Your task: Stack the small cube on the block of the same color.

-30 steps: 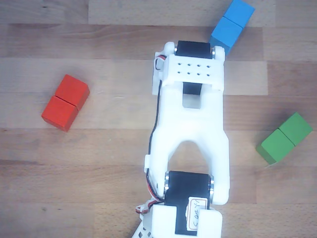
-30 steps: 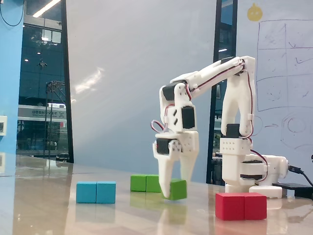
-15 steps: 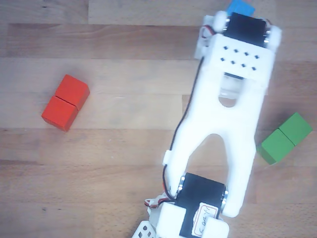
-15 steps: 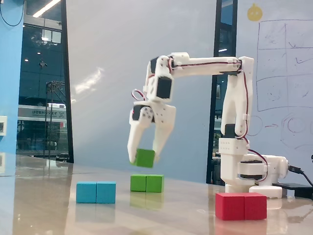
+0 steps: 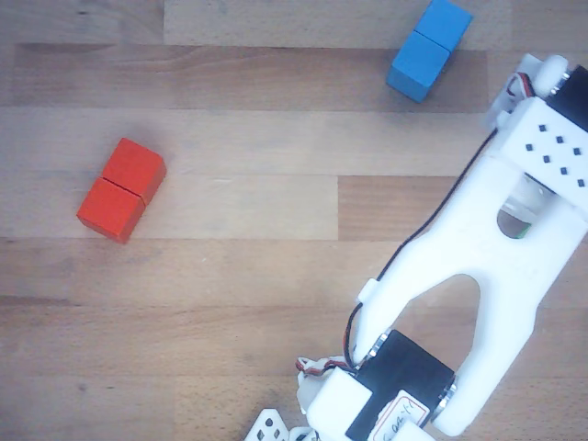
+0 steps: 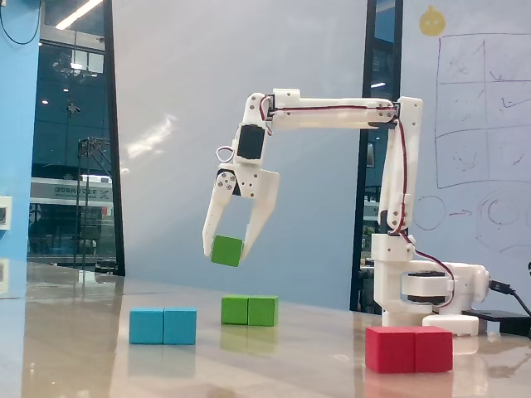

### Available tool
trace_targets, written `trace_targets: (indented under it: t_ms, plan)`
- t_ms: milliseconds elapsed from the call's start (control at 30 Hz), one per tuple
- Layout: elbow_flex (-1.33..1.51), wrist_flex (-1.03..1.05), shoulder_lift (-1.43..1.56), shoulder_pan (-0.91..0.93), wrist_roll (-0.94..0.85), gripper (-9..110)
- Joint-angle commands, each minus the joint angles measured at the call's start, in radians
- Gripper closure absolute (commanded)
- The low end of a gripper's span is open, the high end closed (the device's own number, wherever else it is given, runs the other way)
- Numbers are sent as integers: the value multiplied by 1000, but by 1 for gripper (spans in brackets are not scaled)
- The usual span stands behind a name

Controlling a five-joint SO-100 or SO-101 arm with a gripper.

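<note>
Clear air between held small cube (image 6: 226, 250) and block (image 6: 249, 310); blue block (image 6: 163, 326) near its left
</note>
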Motion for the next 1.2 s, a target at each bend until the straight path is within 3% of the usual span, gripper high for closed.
trace_targets:
  t_ms: [0, 1167]
  plan:
    - [-101, 8, 17, 71, -8, 93]
    - [-100, 25, -186, 192, -8, 93]
